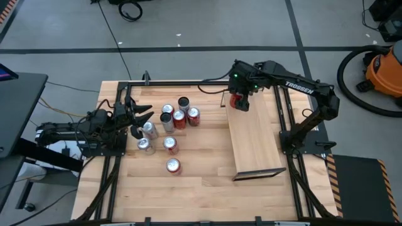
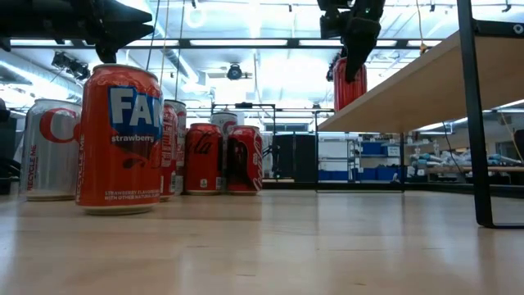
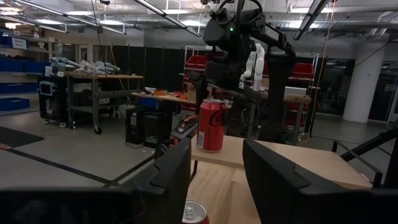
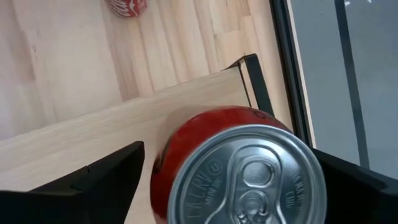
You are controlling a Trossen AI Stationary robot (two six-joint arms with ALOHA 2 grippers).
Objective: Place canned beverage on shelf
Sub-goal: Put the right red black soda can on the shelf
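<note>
A red can (image 4: 236,168) stands upright on the far end of the light-wood shelf (image 1: 254,141), near its dark rim (image 4: 252,81). It also shows in the left wrist view (image 3: 211,124). My right gripper (image 1: 240,103) is above it, pointing down and open, with one finger on each side of the can. My left gripper (image 1: 141,116) is open and empty at the table's left, beside a cluster of several cans (image 1: 169,122) standing on the tabletop. My right gripper comes at the can from above, with its fingers beside the can's upper wall. A narrow gap shows between one finger (image 4: 106,174) and the can. I cannot tell whether the other finger (image 4: 354,180) touches it. The can's base rests on the shelf.
An orange strawberry soda can (image 2: 119,139) stands nearest the low camera, with silver and red cans behind it. One red can (image 1: 173,166) stands apart toward the near edge. Black rails (image 1: 286,113) frame the tabletop. The near part of the shelf is bare wood.
</note>
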